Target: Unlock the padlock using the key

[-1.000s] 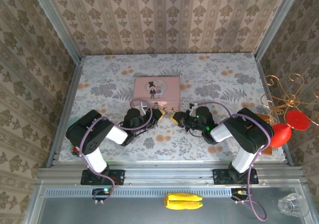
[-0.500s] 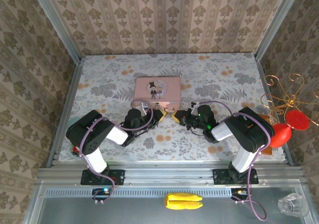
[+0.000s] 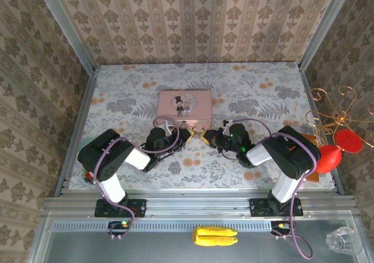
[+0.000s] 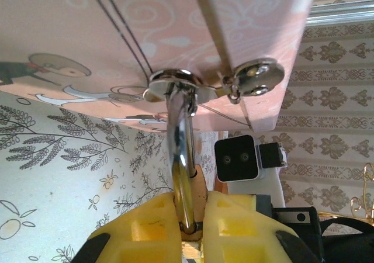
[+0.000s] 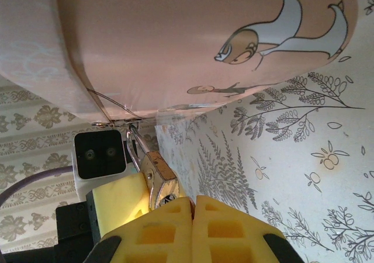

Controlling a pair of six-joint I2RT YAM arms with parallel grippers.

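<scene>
Floral cloth covers your worktop [image 3: 263, 93], with the pink tin [image 3: 184, 107] near its middle and red ornaments [image 3: 349, 140] hanging off its right edge. Your padlock [image 4: 182, 152] hangs by its shackle from the clasp [image 4: 175, 82] on the tin's near wall. Your left gripper [image 4: 190, 204] is clamped on it. Your right gripper [image 5: 191, 207], fingers pressed together, is close to its brass body; whether the key lies between them you cannot tell. The tin's wall stands just behind both grippers.
</scene>
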